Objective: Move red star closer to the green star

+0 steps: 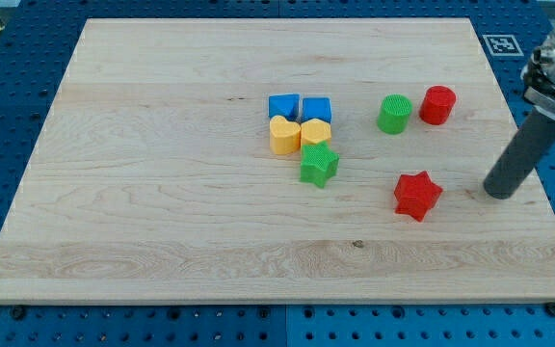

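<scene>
The red star (416, 195) lies on the wooden board (162, 193) right of centre. The green star (319, 165) lies to its left and slightly higher, about a hundred pixels away, touching the cluster of yellow blocks above it. My tip (498, 193) rests on the board to the right of the red star, apart from it, with a clear gap between them. The dark rod rises from the tip toward the view's upper right.
Two blue blocks (283, 106) (317, 109) and two yellow blocks, a heart and a hexagon, sit packed together just above the green star. A green cylinder (394, 114) and a red cylinder (437, 104) stand above the red star. The board's right edge is near my tip.
</scene>
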{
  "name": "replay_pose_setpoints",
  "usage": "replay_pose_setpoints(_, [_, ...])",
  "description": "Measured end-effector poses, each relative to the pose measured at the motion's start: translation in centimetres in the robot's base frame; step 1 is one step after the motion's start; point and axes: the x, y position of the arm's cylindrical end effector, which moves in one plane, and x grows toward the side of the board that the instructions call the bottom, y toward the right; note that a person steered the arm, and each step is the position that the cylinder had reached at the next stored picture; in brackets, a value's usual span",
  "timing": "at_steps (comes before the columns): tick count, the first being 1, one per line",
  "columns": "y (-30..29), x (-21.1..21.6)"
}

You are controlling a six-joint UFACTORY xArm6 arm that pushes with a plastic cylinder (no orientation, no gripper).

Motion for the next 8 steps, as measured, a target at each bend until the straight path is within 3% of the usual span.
replay_pose_setpoints(2, [-7.1, 1.4])
replay_pose_setpoints(4, [-7.8, 1.7])
replay_pose_setpoints(8, [-14.5, 6.5])
